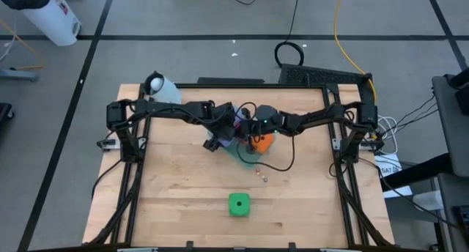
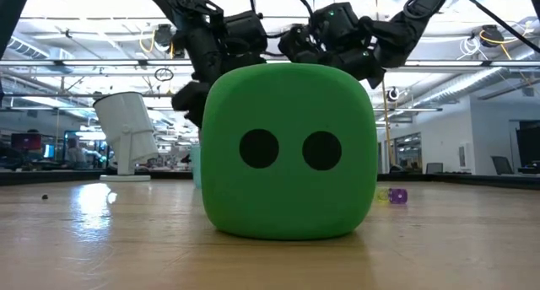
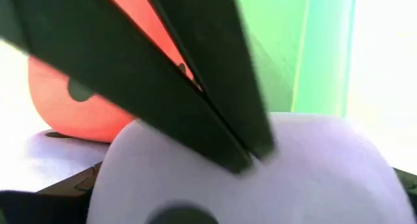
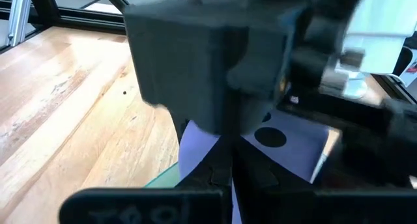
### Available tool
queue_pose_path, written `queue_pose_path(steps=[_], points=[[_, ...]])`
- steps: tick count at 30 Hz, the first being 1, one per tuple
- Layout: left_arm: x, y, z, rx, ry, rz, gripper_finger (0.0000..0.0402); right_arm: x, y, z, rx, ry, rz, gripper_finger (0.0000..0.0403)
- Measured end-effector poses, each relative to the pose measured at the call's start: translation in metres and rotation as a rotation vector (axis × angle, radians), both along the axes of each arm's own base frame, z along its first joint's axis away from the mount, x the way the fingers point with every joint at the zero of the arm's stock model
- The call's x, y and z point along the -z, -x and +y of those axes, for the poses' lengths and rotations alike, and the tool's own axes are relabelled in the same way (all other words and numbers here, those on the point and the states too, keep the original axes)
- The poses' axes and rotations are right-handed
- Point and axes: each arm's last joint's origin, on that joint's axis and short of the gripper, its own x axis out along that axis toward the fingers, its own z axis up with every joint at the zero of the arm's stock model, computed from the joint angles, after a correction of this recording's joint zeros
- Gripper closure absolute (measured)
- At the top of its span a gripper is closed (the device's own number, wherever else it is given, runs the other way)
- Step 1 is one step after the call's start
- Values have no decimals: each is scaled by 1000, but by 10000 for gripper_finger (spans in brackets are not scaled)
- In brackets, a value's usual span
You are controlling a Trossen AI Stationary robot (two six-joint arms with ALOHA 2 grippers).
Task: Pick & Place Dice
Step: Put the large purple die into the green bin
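Overhead view of the wooden table (image 1: 168, 201). The left gripper (image 1: 233, 132) and right gripper (image 1: 251, 130) meet just above table centre, over a teal tray (image 1: 245, 157). The left gripper's fingers (image 3: 215, 107) stand spread against a purple die (image 3: 273, 178); whether they grip it cannot be told. The right gripper's fingers are pressed together, holding nothing visible. An orange die (image 1: 262, 141) lies at 3 o'clock of the purple one. A green die (image 1: 239, 204) sits alone, well apart at 6 o'clock of the grippers.
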Motion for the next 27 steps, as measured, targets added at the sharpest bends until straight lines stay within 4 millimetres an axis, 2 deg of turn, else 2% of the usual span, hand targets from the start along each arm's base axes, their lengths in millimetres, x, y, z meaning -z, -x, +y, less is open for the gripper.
queue_pose_path(steps=[7, 14, 27], points=[[-21, 4, -3, 23, -27, -81, 5, 0, 0, 0, 16, -28, -1, 403], [-36, 4, -7, 42, 43, -172, 4, -1, -1, 0, 17, -27, -5, 403], [-59, -2, -6, 11, 1, -201, 4, 1, -1, 9, 25, -16, 31, 403]])
